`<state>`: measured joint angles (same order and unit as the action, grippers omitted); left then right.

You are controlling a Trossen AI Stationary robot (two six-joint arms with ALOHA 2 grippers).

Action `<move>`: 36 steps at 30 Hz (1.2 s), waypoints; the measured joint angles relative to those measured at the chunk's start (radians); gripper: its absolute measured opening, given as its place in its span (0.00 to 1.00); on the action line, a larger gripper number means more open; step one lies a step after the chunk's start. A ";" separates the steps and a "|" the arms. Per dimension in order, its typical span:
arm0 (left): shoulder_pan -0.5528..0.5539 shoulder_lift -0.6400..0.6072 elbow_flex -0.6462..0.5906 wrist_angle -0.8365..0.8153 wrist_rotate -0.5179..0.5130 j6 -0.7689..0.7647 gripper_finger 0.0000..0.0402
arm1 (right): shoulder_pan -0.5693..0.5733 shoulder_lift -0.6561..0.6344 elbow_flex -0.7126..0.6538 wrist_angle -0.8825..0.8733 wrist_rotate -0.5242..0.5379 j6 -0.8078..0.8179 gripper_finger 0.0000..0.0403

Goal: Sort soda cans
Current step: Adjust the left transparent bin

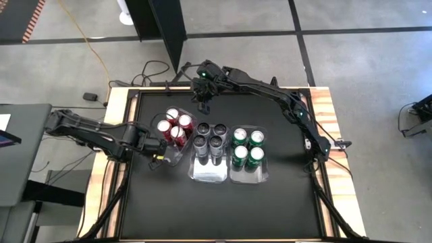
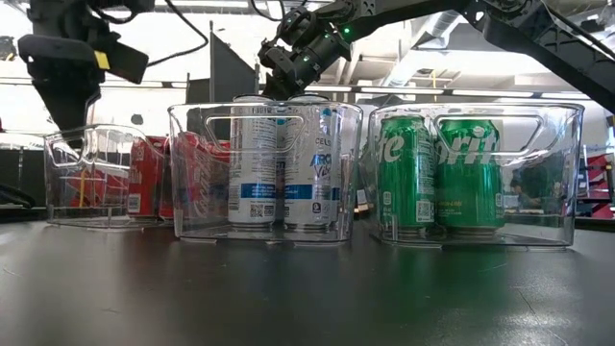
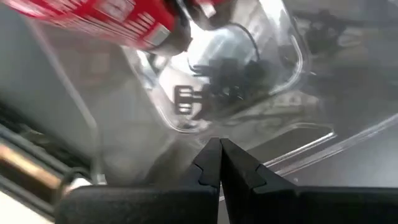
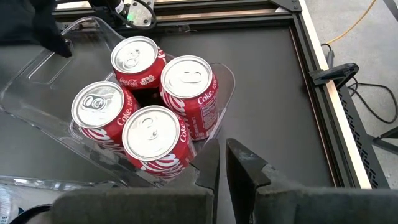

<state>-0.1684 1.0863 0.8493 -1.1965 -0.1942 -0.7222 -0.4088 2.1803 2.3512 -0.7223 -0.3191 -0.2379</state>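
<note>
- Four red cans (image 1: 175, 126) stand together in the left clear bin (image 1: 177, 156), at its far end.
- Four silver-white cans (image 1: 210, 136) fill the far half of the middle bin (image 1: 208, 173).
- Four green cans (image 1: 248, 146) stand in the right bin (image 1: 249, 177).
- The near half of the left and middle bins is free.
- The left gripper (image 1: 156, 151) is at the near end of the left bin, fingers pressed together on nothing.
- The right gripper (image 1: 202, 102) hangs by the table's far edge (image 1: 223, 92), fingers closed, empty.
</note>
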 joint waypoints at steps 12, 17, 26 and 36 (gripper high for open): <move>0.014 0.000 -0.055 0.135 0.102 0.022 0.00 | 0.000 0.000 0.000 0.000 0.000 0.000 0.12; 0.014 0.000 -0.056 0.197 0.144 0.021 0.00 | 0.000 0.000 0.000 0.000 0.000 0.000 0.12; 0.013 0.000 -0.056 0.326 0.194 0.017 0.00 | 0.000 0.000 0.000 0.000 0.000 0.000 0.12; 0.013 0.032 -0.064 0.380 0.217 0.009 0.00 | 0.000 0.000 0.000 0.000 0.000 0.000 0.12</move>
<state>-0.1558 1.1179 0.7853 -0.8167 0.0232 -0.7137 -0.4088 2.1803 2.3512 -0.7223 -0.3191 -0.2379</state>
